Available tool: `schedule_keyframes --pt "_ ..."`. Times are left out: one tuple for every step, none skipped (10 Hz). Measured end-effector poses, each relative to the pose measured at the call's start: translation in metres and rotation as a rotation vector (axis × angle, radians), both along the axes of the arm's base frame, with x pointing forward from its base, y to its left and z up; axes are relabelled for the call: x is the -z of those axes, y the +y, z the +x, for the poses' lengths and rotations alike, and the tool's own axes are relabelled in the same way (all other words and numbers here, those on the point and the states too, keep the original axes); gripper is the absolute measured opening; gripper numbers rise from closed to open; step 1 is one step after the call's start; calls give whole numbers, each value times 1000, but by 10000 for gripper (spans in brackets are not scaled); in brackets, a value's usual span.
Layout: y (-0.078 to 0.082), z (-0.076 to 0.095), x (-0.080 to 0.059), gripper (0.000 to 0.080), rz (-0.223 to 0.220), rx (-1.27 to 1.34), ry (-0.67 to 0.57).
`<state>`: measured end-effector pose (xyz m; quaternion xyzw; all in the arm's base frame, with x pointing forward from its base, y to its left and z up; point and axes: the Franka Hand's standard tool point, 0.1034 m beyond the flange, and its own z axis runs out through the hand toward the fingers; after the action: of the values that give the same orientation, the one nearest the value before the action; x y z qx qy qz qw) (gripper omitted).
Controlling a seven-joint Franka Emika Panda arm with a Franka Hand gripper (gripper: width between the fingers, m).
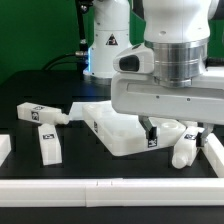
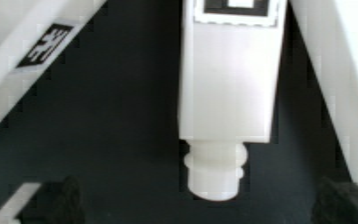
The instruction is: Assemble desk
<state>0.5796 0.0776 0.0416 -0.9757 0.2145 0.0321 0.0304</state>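
Observation:
The white desk tabletop [image 1: 120, 132] lies flat in the middle of the dark table, and its tagged edge [image 2: 19, 52] shows in the wrist view. One tagged white leg [image 1: 186, 148] lies at the exterior view's right of the tabletop. My gripper [image 1: 170, 133] hangs right above this leg, open. In the wrist view the leg [image 2: 226, 80] runs lengthwise, its round peg end [image 2: 217, 172] pointing to the gap between my dark fingertips [image 2: 48, 202]. My gripper [image 2: 197, 206] holds nothing. Two more legs [image 1: 40, 114] [image 1: 48, 148] lie at the exterior view's left.
A long white rail [image 1: 100, 188] borders the table's front, with short white rails at the exterior view's left [image 1: 5, 148] and right [image 1: 213, 152]. The arm's white base [image 1: 106, 50] stands behind the tabletop.

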Motion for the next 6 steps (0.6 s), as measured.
schedule_keyframes --pt "3 -4 6 649 -2 2 -7" --pt "10 -11 18 649 -6 8 -4" --pt "16 -15 25 649 -10 3 3" --pt "16 -15 29 649 -15 5 2" --pt "16 -16 32 649 -17 4 -2" --pt "16 -16 32 649 -17 3 -2"
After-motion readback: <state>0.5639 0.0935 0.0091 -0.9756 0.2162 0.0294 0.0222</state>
